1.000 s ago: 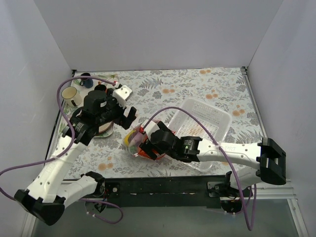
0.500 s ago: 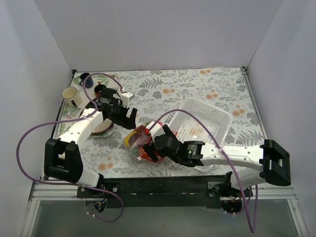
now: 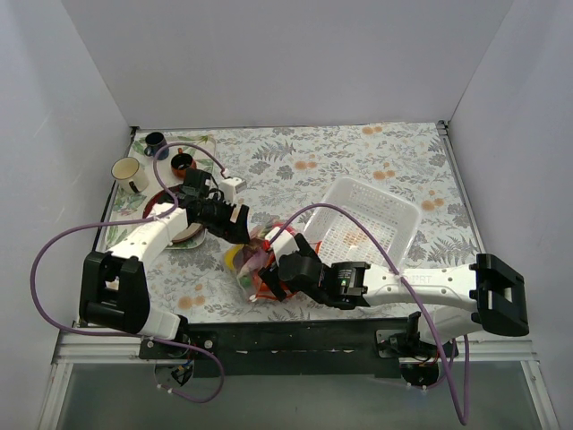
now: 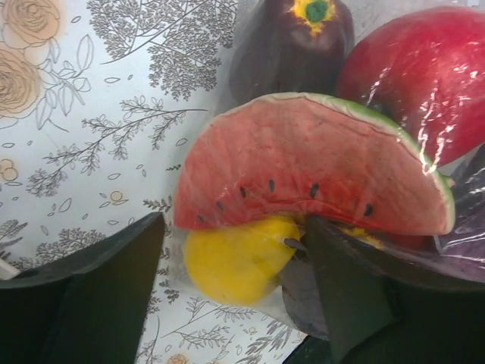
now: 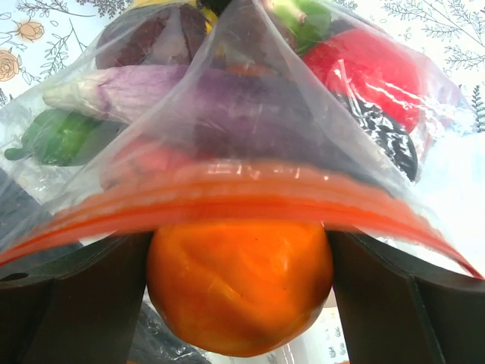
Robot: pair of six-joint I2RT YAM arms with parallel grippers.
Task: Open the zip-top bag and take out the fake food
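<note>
The zip-top bag (image 3: 247, 261) lies at the near middle of the table, full of fake food. In the right wrist view its orange-red zip strip (image 5: 227, 197) runs across above an orange ball (image 5: 239, 284). My right gripper (image 5: 239, 299) is wide around that ball, with a finger on each side; it shows in the top view (image 3: 267, 279) at the bag's near end. The left wrist view shows a watermelon slice (image 4: 303, 163), a yellow lemon (image 4: 235, 258), a dark piece (image 4: 292, 45) and a red piece (image 4: 417, 76) under the plastic. My left gripper (image 4: 227, 296) is open astride the bag's lemon corner (image 3: 240, 231).
A white mesh basket (image 3: 376, 210) stands right of the bag, close to my right arm. A plate (image 3: 183, 235) lies under my left arm. Three small mugs (image 3: 125, 172) (image 3: 155, 143) (image 3: 182, 162) stand at the far left. Walls close in the table.
My left arm has swung down from a raised pose to the bag's far end. My right gripper has shifted slightly nearer with the bag's mouth.
</note>
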